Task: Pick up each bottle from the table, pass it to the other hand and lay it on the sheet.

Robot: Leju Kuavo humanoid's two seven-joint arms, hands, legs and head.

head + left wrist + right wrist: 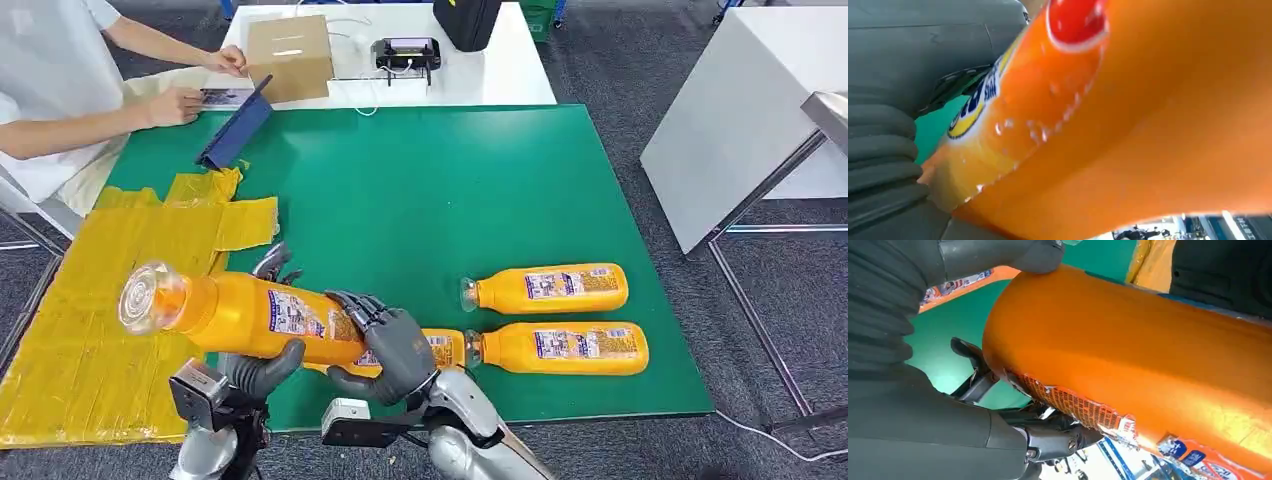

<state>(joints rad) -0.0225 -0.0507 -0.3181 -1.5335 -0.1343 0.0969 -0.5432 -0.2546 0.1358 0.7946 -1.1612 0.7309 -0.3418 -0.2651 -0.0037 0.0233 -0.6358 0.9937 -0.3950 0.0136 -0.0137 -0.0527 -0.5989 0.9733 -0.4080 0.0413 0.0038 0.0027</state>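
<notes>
Head view: held bottle (245, 315) aloft between green worktop (450, 190) and yellow sheet (90, 300), gripped by left hand (262, 365) and right hand (395, 350); three others lying (one half-hidden).
Left wrist view: fingers (883, 165) wrap glossy orange body, probably slippery.
Right wrist view: fingers (1043, 437) clasp label end; full, likely heavy, so grip mid-body.

Both silver arms rise from six o'clock. The left hand (262, 352) and right hand (385, 345) both grip one raised bottle (250, 312), left at nine o'clock of the right, fingers wrapped round it.
</notes>
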